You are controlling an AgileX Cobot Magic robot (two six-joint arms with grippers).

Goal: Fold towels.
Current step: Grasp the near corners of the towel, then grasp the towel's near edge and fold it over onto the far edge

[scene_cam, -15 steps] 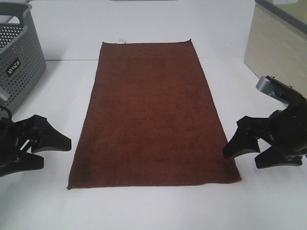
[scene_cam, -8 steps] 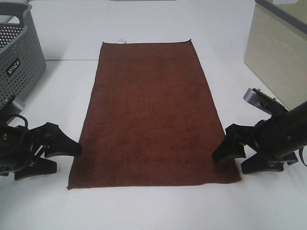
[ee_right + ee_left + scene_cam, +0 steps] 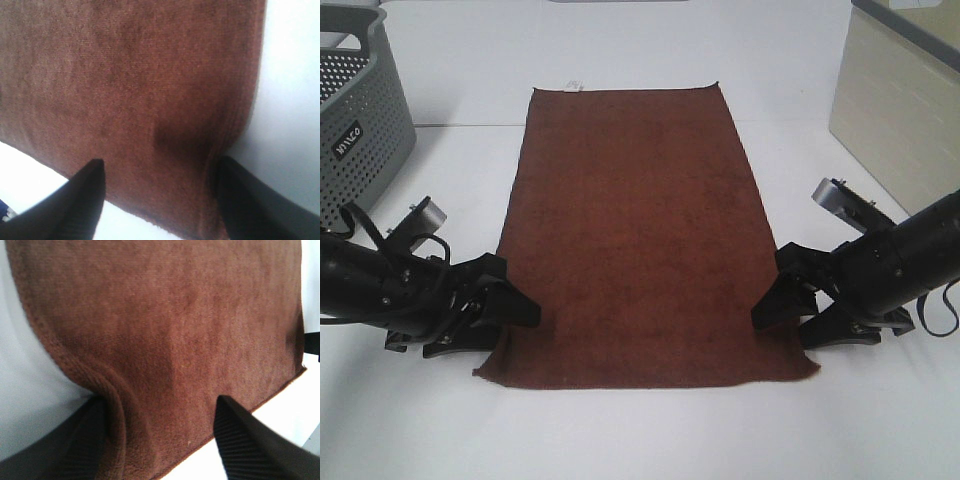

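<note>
Straddling towel (image 3: 635,220) edges, left tool (image 3: 517,328), right tool (image 3: 778,331), basket (image 3: 360,130), cabinet (image 3: 895,110) farther out

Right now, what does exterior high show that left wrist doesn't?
Only the exterior high view shows the grey perforated plastic basket, the beige cabinet and the small white tag at the far hem. Only the left wrist view shows fabric bunched into a ridge against one finger. Both show the dark reddish-brown terry towel and the open left gripper at its near corner.
</note>
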